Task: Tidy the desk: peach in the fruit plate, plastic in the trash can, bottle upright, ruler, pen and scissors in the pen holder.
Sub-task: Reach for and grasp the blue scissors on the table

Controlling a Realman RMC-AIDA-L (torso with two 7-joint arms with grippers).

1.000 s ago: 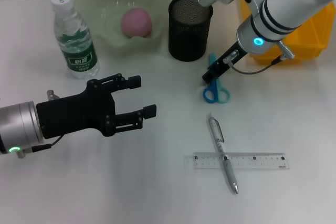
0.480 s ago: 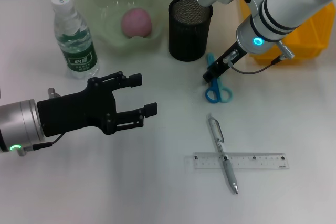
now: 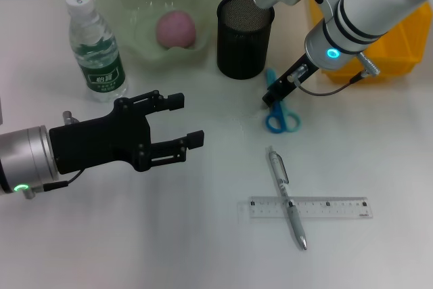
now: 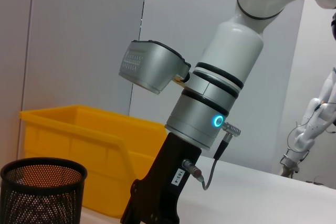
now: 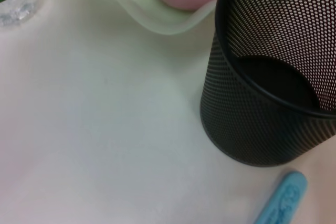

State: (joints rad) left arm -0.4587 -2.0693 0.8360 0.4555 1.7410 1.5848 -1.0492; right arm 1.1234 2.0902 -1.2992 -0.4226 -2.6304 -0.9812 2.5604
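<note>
My right gripper (image 3: pixel 270 97) is down beside the black mesh pen holder (image 3: pixel 245 35), part open and closing on the blades of the blue scissors (image 3: pixel 281 121), whose handles lie on the desk. The right wrist view shows a blue scissors tip (image 5: pixel 281 203) beside the pen holder (image 5: pixel 273 93). Left of centre, my left gripper (image 3: pixel 187 120) hovers open and holds nothing. The pink peach (image 3: pixel 176 28) sits in the green fruit plate (image 3: pixel 122 5). Left of the plate, the bottle (image 3: pixel 95 49) stands upright. A pen (image 3: pixel 287 197) lies across the clear ruler (image 3: pixel 325 208). The plastic is out of view.
A yellow bin (image 3: pixel 385 45) stands at the back right behind my right arm; it shows in the left wrist view too, as the yellow bin (image 4: pixel 79 145) behind the pen holder (image 4: pixel 42 187). White desk surface lies between the left gripper and the pen.
The scissors' handles have shifted slightly to the right with my right gripper. My left gripper has crept a little forward and to the right.
</note>
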